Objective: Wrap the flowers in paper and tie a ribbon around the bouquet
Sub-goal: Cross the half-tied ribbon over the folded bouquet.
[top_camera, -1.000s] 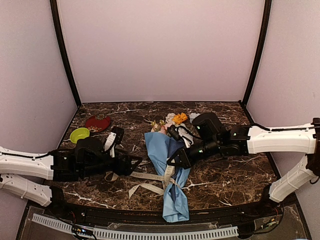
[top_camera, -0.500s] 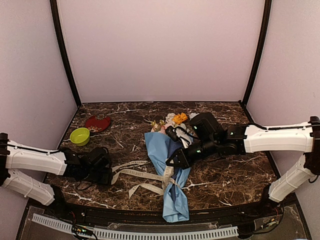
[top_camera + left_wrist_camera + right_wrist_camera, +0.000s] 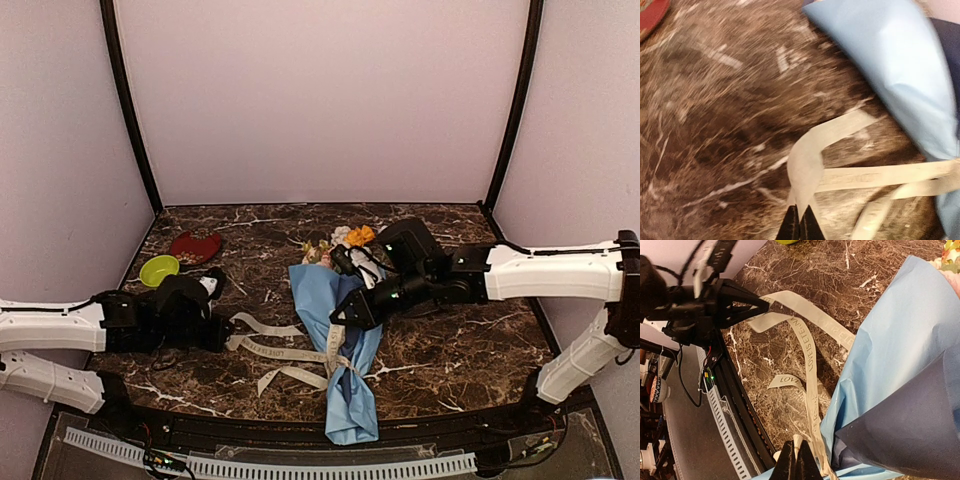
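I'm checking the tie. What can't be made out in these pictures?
Knot of the ribbon on the bouquet: top view too small; right wrist view, bottom edge cuts it off.
The flowers: top view, right arm covers most; right wrist view, corner only.
Whether the right gripper pinches ribbon: fingertips meet at the bottom edge.
Left wrist view: motion blur throughout.

A dark brown, white-veined marble table is filling the lower half of the top view. Plain pale lilac walls are enclosing it: the back wall at 12 o'clock, the left wall at 9 and the right wall at 3. The left black post and the right black post are rising from the rear corners. Soft, even light is falling throughout. A white slotted strip is lying along the 6 o'clock edge.
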Robot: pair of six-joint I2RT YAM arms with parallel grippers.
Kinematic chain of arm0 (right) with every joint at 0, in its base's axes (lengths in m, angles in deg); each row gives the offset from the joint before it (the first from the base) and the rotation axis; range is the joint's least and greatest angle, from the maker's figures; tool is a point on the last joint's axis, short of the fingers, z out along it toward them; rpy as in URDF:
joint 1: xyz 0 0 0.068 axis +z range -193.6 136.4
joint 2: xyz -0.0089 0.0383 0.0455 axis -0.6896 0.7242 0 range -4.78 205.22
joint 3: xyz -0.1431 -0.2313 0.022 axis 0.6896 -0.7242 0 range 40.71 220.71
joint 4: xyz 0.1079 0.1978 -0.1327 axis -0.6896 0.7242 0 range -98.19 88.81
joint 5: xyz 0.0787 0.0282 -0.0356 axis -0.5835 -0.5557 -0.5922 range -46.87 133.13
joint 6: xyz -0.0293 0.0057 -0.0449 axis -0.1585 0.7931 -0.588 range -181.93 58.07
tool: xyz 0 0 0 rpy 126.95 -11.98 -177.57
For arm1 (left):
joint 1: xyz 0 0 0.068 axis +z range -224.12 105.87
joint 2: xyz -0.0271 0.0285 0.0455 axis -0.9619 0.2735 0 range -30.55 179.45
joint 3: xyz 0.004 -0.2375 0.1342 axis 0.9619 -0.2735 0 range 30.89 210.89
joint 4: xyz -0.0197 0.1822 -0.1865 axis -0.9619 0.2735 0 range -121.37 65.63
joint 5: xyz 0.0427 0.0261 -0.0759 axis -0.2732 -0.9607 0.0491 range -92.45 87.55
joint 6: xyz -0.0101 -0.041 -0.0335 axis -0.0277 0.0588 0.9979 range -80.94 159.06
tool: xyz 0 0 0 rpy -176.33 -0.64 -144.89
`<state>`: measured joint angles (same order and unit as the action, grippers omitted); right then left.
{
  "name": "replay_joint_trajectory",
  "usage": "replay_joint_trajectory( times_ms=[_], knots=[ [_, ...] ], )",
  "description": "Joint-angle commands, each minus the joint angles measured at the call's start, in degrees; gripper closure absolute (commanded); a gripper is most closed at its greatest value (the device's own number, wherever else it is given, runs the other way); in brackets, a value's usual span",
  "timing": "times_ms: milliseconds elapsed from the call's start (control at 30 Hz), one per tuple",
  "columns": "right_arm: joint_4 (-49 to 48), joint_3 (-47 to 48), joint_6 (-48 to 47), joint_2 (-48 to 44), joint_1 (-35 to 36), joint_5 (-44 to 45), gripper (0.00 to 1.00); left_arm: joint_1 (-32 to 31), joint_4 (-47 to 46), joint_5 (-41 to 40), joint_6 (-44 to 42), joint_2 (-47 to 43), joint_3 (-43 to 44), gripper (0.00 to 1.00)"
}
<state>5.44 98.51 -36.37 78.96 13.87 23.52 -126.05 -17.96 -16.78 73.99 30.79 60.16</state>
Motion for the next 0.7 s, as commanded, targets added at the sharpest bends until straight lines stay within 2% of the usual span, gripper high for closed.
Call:
replay_joint_trajectory(
  times_ms=[0, 133, 333, 433, 533, 600, 667],
  knots=[
    [-1.2, 3.8, -0.6, 2.4, -2.3, -0.3, 1.00, -7.6, -14.3, 6.2, -16.5, -5.9, 4.2, 1.00],
    [-0.9, 5.9, -1.9, 4.8, -4.1, -2.0, 1.00, -15.0, -22.6, 15.6, -26.6, -1.7, 10.5, 1.00],
    [0.1, 9.6, -5.2, 7.1, -6.0, -5.2, 1.00, -22.6, -24.9, 27.9, -37.1, 16.2, 27.2, 1.00],
    [1.8, 11.5, -7.7, 9.5, -6.1, -7.1, 1.00, -25.1, -24.9, 34.3, -40.7, 27.3, 40.2, 1.00],
    [2.6, 12.2, -9.6, 9.6, -6.1, -7.7, 1.00, -26.1, -19.5, 36.8, -44.9, 38.7, 52.5, 1.00],
    [3.4, 12.5, -10.6, 9.2, -6.1, -7.9, 1.00, -26.1, -20.5, 37.6, -46.1, 44.5, 56.0, 1.00],
    [4.0, 12.5, -11.5, 9.0, -6.1, -8.5, 1.00, -26.1, -25.8, 39.6, -45.6, 47.4, 56.4, 1.00]
  ],
)
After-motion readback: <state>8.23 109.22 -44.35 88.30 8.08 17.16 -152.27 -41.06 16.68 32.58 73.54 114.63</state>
